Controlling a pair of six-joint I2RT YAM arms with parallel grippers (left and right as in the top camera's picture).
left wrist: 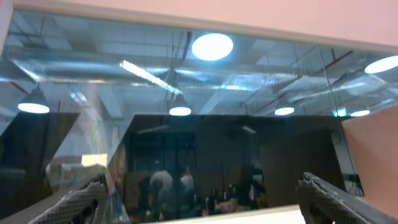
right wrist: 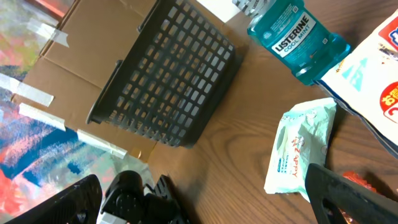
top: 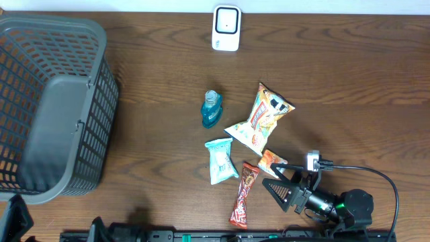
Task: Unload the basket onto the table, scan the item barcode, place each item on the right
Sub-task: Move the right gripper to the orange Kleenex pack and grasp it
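- Listerine bottle point(top: 211, 109) stands near the table's centre, chips bag point(top: 261, 117) at its 3 o'clock, teal packet point(top: 220, 160) at its 6.
- White scanner point(top: 226, 28) sits at the table's 12 o'clock.
- Right gripper point(top: 277, 183), at 5 o'clock, is spread wide and empty.
- Left gripper point(left wrist: 199, 205) is spread wide, empty, and tilted upward.
- Grey basket point(top: 40, 181) stands at 9 o'clock.

white scanner point(top: 226, 28) at far edge; teal mouthwash bottle point(top: 211, 109) upright, chip bag point(top: 261, 118), wipes pack point(top: 220, 160), red bar point(top: 244, 195) lying flat, clustered centre-right.
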